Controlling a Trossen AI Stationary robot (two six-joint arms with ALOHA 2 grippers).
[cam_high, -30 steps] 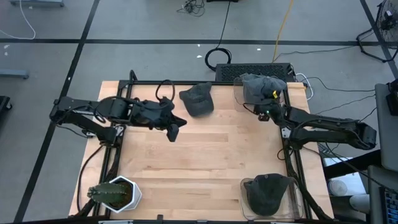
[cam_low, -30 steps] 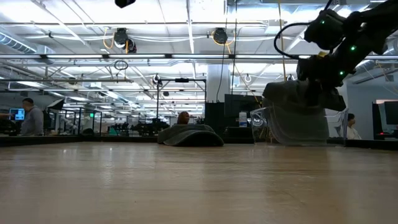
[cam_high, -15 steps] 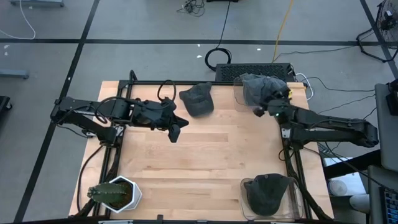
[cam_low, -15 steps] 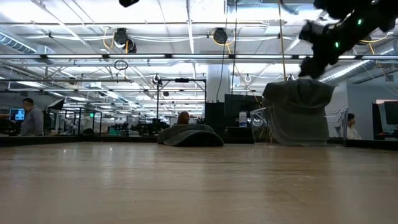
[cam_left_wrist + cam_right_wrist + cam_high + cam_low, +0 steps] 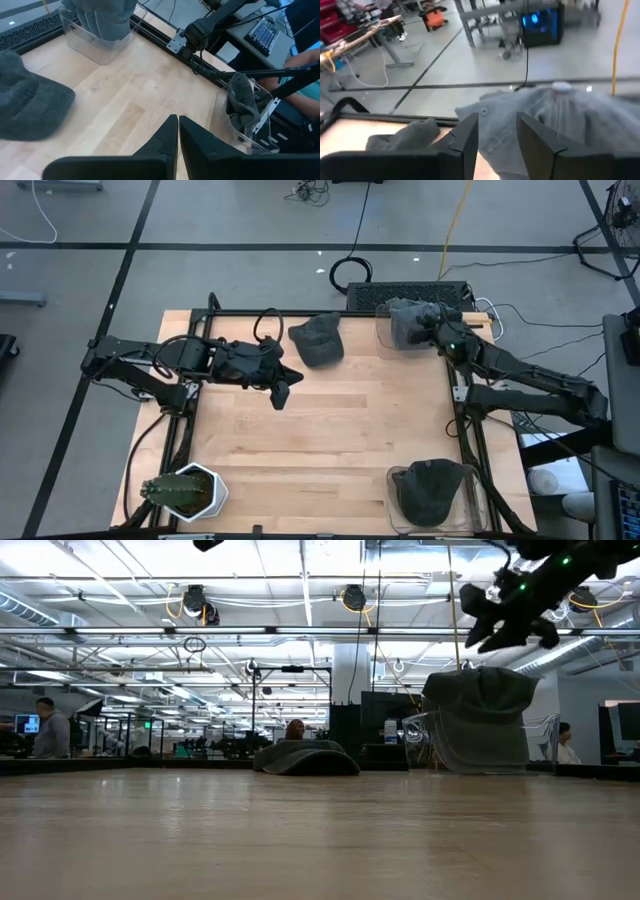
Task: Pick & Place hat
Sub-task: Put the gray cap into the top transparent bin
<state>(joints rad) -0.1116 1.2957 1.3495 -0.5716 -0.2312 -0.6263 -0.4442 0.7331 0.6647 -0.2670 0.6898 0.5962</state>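
Table (image 5: 330, 440); hat (image 5: 318, 340) brim toward front

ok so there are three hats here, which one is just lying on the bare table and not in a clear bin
The dark hat at the table's far edge, between the two arms, lies straight on the wood. The grey hat in the far right corner and the near right hat sit in clear bins.

A potted cactus (image 5: 180, 491) occupies the table's (image 5: 320, 440) corner.

Wooden table (image 5: 320, 430), loose hat (image 5: 318, 340), two clear bins (image 5: 470, 490), potted plant (image 5: 180, 492)
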